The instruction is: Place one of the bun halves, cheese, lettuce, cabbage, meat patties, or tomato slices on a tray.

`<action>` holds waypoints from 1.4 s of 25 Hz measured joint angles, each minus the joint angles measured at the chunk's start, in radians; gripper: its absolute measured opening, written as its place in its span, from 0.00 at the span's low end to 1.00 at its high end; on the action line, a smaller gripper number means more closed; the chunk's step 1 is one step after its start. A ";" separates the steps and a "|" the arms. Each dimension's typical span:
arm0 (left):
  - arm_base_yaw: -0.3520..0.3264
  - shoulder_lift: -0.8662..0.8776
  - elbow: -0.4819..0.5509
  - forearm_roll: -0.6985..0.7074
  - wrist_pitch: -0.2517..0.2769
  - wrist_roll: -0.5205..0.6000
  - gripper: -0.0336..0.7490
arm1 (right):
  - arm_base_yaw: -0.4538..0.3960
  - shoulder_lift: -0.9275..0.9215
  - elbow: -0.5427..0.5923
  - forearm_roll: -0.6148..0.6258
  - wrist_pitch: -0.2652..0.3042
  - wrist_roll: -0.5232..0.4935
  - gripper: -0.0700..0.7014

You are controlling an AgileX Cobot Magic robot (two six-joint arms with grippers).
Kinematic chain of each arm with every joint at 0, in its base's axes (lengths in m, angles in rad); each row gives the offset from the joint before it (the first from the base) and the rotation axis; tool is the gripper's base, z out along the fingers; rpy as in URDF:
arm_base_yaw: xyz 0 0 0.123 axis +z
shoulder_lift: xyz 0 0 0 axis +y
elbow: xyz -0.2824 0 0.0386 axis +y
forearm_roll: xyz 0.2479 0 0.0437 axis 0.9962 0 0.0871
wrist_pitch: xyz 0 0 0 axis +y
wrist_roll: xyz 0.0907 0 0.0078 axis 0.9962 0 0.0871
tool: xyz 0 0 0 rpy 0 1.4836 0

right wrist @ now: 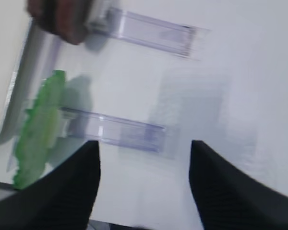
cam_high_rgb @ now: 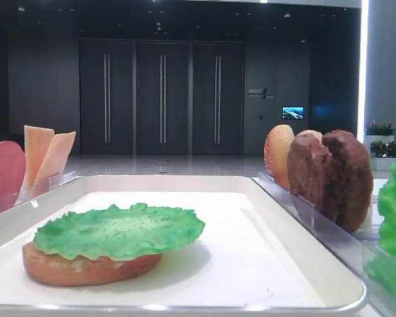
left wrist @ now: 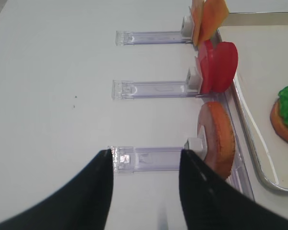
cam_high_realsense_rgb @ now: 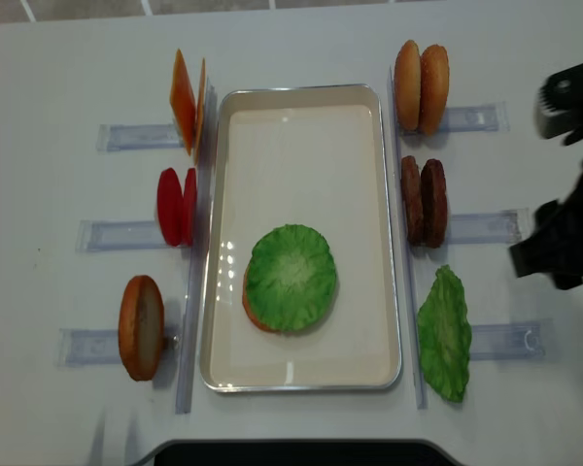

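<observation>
Two dark fingers (right wrist: 79, 191) of our right gripper (right wrist: 144, 184) stand apart with nothing between them, over bare table (right wrist: 230, 72). We judge they reach for a next layer. To their left in the wrist view the spare lettuce (right wrist: 38, 129) stands on edge in its holder (right wrist: 115, 132), long axis running up the frame; the patties (cam_high_realsense_rgb: 423, 202) sit further on, at upper left. Beyond both lies the tray (cam_high_realsense_rgb: 301, 374), holding a bun half (cam_high_rgb: 86, 267) under lettuce, with open room on its lining. Our left gripper (left wrist: 146, 191) also gapes empty, just short of another bun half (left wrist: 217, 139) at the tray's rim.
</observation>
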 joint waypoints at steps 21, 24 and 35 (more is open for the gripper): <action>0.000 0.000 0.000 0.000 0.000 0.000 0.48 | -0.365 -0.820 0.141 0.028 0.062 -0.116 0.53; 0.000 0.000 0.000 0.000 0.000 0.000 0.48 | -0.365 -0.922 0.226 0.038 0.031 -0.120 0.52; 0.000 0.000 0.000 0.000 0.000 0.000 0.48 | -0.365 -1.028 0.348 0.120 -0.012 -0.248 0.45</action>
